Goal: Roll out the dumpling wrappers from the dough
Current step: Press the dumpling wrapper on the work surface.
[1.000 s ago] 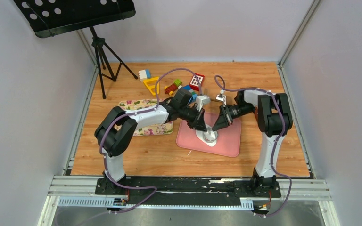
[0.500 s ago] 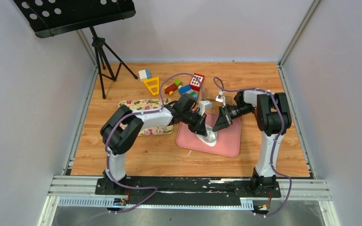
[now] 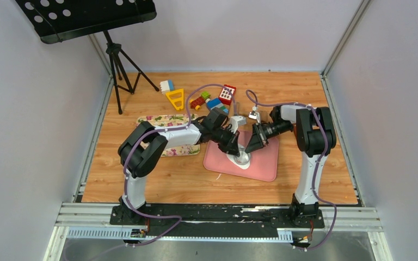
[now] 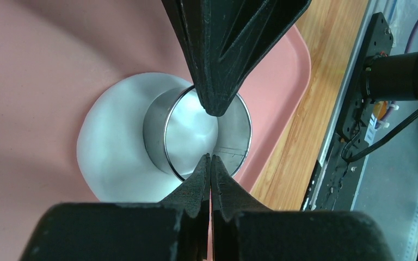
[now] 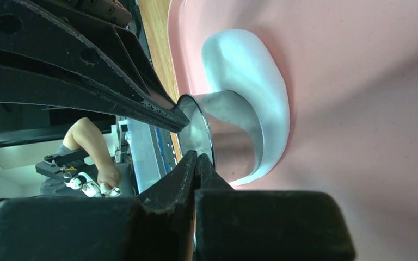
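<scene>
Now the left pincer has sunk lower over the pink mat than a second ago, its elbow swung in; the right pincer barely shifted. Both are clamped shut and empty, tips meeting the metal ring at opposite sides of its rim. The ring stands on the flattened dough on the mat, mid-bench. Probably stamping out a wrapper; no cut disc visible yet.

Even bright light, blurred near fingers
</scene>
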You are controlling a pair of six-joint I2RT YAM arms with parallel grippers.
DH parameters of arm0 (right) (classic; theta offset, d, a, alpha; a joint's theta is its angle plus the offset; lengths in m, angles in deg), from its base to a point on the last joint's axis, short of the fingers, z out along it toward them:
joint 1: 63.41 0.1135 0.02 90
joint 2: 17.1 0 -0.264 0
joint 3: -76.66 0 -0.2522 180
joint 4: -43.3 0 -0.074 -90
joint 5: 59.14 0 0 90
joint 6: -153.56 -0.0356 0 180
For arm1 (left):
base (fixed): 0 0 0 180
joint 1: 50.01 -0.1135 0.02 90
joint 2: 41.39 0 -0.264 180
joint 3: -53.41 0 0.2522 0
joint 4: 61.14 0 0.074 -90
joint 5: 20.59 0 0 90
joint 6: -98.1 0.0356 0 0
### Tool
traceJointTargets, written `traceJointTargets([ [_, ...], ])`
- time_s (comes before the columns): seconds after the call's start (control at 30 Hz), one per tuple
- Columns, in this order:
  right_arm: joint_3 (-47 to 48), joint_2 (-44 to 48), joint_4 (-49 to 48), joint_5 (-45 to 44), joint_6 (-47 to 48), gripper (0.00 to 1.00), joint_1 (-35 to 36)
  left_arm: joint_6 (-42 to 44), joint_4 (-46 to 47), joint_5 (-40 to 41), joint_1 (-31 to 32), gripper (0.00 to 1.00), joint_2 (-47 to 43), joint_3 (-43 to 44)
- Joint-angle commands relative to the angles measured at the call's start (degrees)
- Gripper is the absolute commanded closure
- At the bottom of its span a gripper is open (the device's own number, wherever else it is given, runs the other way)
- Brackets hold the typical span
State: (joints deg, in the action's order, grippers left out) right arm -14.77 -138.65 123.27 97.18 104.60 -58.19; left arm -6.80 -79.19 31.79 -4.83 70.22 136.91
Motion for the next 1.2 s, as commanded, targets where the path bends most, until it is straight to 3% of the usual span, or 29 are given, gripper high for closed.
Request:
traceJointTargets([
  [0.0,-0.5,-0.8,-4.2,-2.4,-0.2,1.0,0.1,1.8,-3.0,2.9,0.1,1.0,2.1,1.2],
  [1.17,-1.8,0.9,-6.1,-6.2,-1.7,1.0,1.6,2.5,-5.0,4.7,0.4,1.0,5.1,0.7],
])
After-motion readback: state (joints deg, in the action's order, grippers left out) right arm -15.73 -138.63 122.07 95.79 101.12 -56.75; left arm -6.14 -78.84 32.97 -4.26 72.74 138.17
